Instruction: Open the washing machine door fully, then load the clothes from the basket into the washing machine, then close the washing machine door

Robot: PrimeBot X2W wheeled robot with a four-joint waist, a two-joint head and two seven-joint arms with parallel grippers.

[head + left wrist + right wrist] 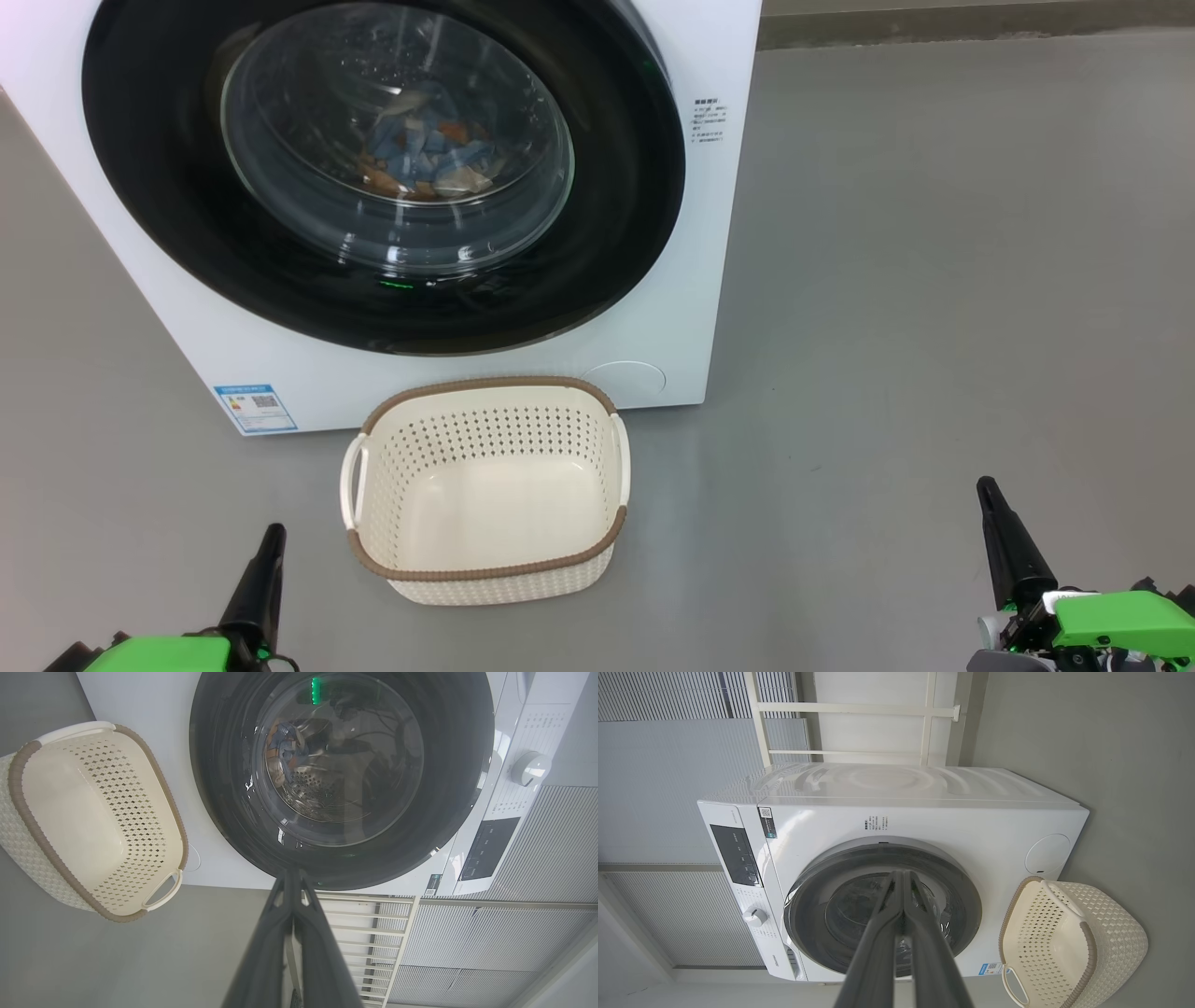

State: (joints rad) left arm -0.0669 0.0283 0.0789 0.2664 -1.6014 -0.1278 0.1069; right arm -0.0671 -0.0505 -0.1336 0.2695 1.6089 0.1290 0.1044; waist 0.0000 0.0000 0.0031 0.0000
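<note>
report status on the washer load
Left pincer and right pincer shut, empty. Washing machine door closed, clothes inside drum. Basket empty, right in front of the door.

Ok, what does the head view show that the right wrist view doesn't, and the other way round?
Head view's own: the clothes lying inside behind the glass, and the left arm's shut fingers at lower left. Right wrist view's own: the dark control panel, the dial, the machine's side and a white rack behind it. Shared: the washing machine, its black door shut, the empty basket, the blue label, and the right arm's shut fingers.
</note>
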